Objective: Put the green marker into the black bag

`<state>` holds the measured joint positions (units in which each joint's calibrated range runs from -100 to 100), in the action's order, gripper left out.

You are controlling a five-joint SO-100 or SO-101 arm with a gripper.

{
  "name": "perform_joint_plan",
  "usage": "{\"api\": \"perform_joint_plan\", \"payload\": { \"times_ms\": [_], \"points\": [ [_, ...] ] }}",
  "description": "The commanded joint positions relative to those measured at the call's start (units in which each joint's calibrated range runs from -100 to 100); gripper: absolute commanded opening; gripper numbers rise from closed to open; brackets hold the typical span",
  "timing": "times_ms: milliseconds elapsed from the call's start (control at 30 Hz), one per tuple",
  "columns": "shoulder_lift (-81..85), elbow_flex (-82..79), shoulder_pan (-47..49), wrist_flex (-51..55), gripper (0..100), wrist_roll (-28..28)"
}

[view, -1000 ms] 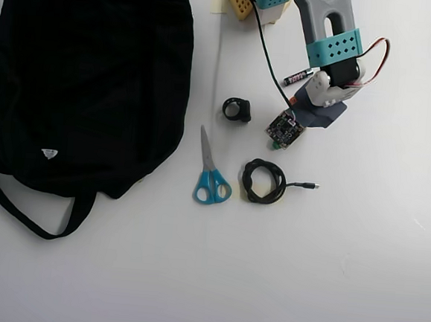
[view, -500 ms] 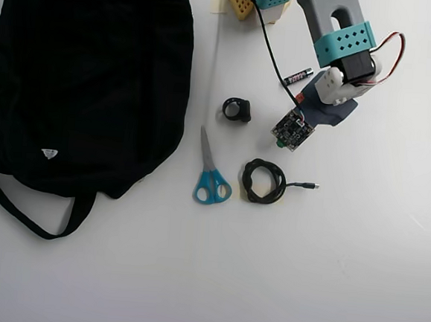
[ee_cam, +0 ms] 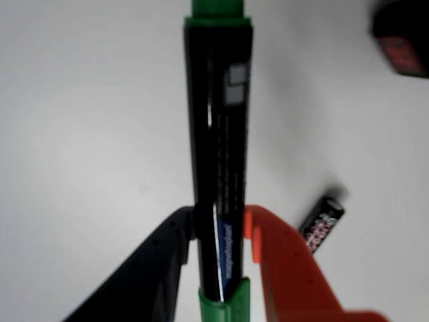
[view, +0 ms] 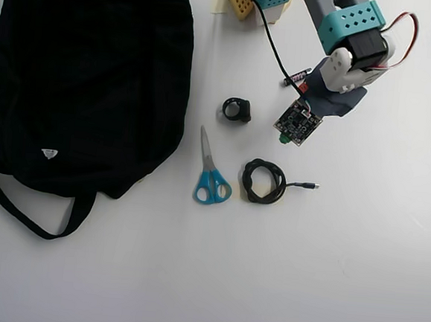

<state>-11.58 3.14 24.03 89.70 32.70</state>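
Note:
The green marker [ee_cam: 218, 147] has a black barrel and green ends, and runs up the middle of the wrist view. My gripper [ee_cam: 220, 225] is shut on its lower part, the black finger [ee_cam: 157, 261] on the left and the orange finger [ee_cam: 285, 268] on the right. In the overhead view the gripper [view: 299, 123] sits under the wrist camera board at the upper right, and only the marker's green end [view: 284, 139] pokes out. The black bag [view: 88, 76] lies far to the left, well apart from the gripper.
A short black battery [ee_cam: 322, 225] lies just right of the gripper; it also shows in the overhead view [view: 297, 77]. A small black ring-shaped object [view: 237, 109], blue-handled scissors [view: 211, 174] and a coiled black cable [view: 263, 181] lie between gripper and bag. The bag's strap [view: 25, 213] trails at lower left.

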Motion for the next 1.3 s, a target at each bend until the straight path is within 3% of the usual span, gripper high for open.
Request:
{"api": "perform_joint_plan", "payload": {
  "times_ms": [0, 567, 867, 1267],
  "points": [
    [6.1, 1.98, -2.04, 2.12, 2, -1.5],
    [15.73, 1.8, -9.82, 6.6, 2, -13.66],
    [15.98, 1.71, -11.09, 9.44, 2, -23.0],
    [19.96, 2.7, -24.55, 9.36, 2, -27.24]
  ]
}}
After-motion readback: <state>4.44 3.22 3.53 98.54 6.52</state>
